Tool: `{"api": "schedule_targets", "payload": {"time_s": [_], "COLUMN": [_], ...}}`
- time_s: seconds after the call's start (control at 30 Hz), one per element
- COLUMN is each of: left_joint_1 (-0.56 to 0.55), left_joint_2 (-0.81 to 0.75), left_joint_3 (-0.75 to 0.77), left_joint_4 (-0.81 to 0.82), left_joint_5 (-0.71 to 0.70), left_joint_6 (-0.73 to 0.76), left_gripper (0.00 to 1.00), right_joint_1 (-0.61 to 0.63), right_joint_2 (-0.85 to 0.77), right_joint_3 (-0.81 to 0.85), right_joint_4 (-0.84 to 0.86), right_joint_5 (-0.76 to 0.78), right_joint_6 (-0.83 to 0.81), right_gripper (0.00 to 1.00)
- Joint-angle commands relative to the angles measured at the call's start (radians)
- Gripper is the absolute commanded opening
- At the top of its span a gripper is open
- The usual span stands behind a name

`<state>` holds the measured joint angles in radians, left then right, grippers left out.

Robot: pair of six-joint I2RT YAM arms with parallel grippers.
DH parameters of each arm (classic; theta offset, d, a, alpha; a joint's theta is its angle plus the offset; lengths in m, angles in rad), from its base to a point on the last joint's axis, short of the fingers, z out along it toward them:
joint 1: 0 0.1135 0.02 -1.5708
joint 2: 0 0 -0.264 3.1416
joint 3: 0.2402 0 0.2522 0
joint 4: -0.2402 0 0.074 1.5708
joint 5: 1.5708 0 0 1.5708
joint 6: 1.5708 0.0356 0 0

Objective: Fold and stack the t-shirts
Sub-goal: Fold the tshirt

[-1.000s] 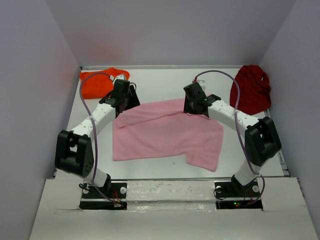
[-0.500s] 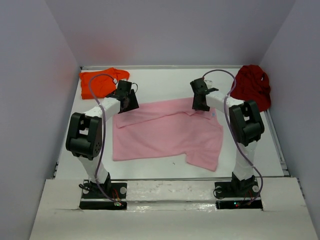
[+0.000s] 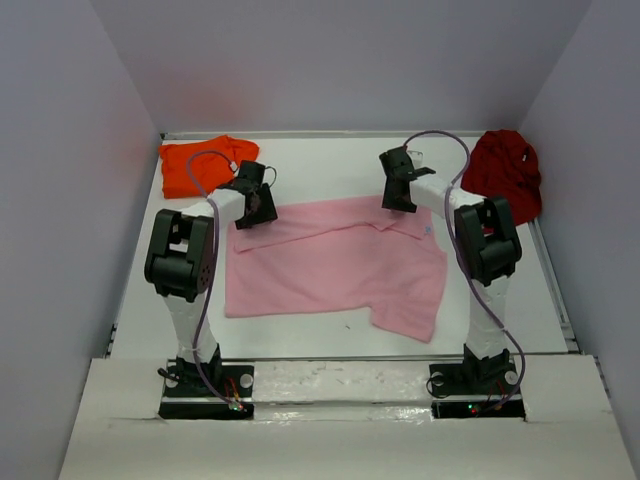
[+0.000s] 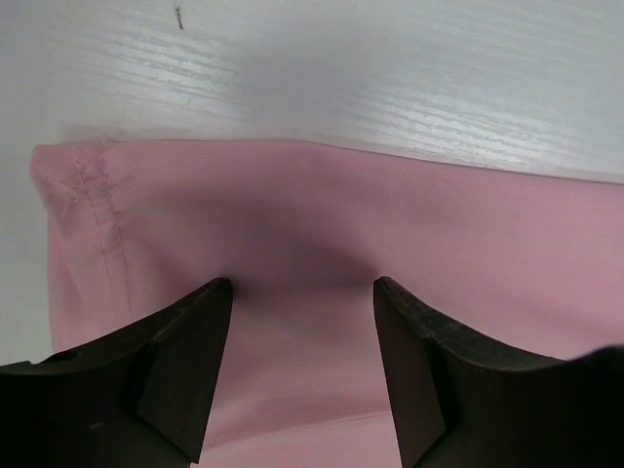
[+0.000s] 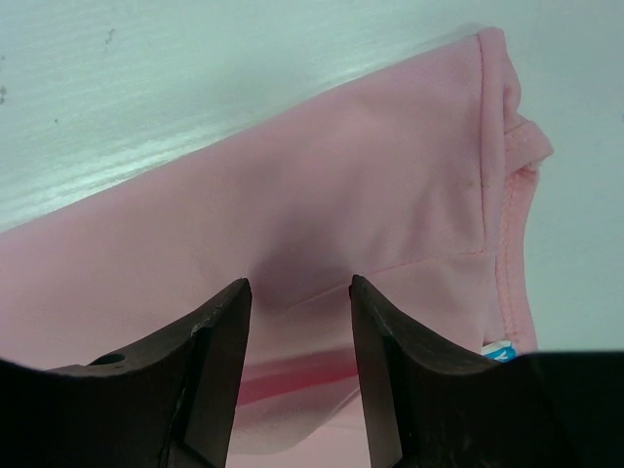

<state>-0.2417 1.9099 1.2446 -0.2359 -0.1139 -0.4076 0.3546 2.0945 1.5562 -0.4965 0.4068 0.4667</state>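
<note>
White tabletop (image 3: 320,165) with pale walls around it carries three t-shirts. The pink t-shirt (image 3: 335,265) lies spread in the middle. The orange t-shirt (image 3: 195,165) is bunched in the far left corner, and the dark red t-shirt (image 3: 505,175) is heaped in the far right corner. The left gripper (image 4: 302,283) stands at the far edge of the pink one, near its left end, fingers wide apart over flat cloth. The right gripper (image 5: 297,283) stands near the right end of that edge, its fingers apart too but with a narrower gap. Neither holds any cloth.
</note>
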Motion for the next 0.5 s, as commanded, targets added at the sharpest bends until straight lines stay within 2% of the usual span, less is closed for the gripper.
{"api": "schedule_targets", "payload": {"time_s": [0.0, 0.23, 0.47], "left_joint_1": [0.01, 0.015, 0.016], "left_joint_2": [0.057, 0.132, 0.209], "left_joint_3": [0.051, 0.16, 0.269], "left_joint_4": [-0.057, -0.108, -0.143], "left_joint_5": [0.028, -0.039, -0.044], "left_joint_6": [-0.002, 0.016, 0.032], "left_gripper": [0.72, 0.72, 0.72], "right_joint_1": [-0.015, -0.038, -0.078], "right_joint_2": [0.016, 0.074, 0.11], "right_joint_3": [0.077, 0.145, 0.196], "right_joint_4": [0.003, -0.013, -0.023], "right_joint_5": [-0.002, -0.014, -0.033], "right_joint_6": [-0.011, -0.016, -0.02], "right_gripper": [0.51, 0.51, 0.51]}}
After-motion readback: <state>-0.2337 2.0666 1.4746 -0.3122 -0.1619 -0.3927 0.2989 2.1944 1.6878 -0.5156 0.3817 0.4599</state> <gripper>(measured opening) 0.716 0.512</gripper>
